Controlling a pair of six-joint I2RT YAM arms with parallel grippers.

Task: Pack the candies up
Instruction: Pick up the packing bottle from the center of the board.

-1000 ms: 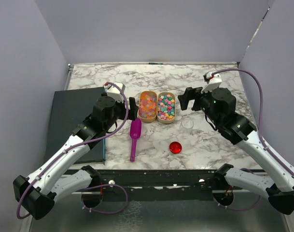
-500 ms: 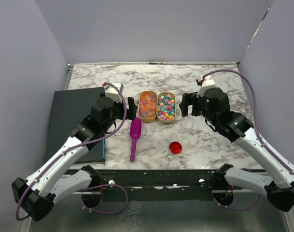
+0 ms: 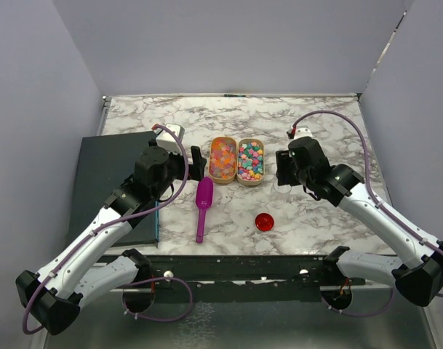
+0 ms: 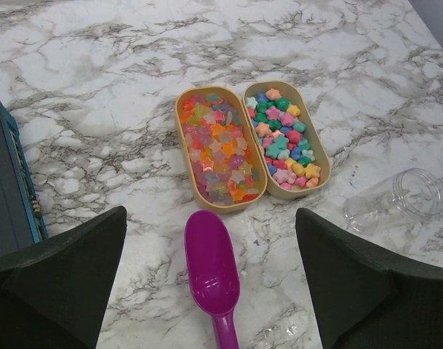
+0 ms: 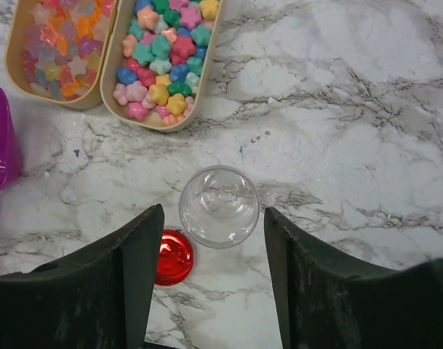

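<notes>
candies (image 4: 283,142): star-shaped, mixed pastels, filling two tan oval trays (image 4: 178,127) side by side and touching, centre of the top view. The left tray's look translucent, the right's opaque.
scoop (image 4: 212,269): purple, flat on the table (image 3: 316,116), bowl pointing at the trays, just below the left one.
left gripper (image 4: 212,218): jaws wide, nothing held. It hovers over the scoop bowl, with fingers at both lower corners of its wrist view.
right gripper (image 5: 214,211): jaws apart, above the jar, not yet around it.
jar (image 4: 396,200): clear, upright, mouth up, right of and below the right tray.
lid (image 5: 174,256): red, round, on the table lower left of the jar, partly behind one finger.
box (image 3: 112,182): dark, left edge of the table.
</notes>
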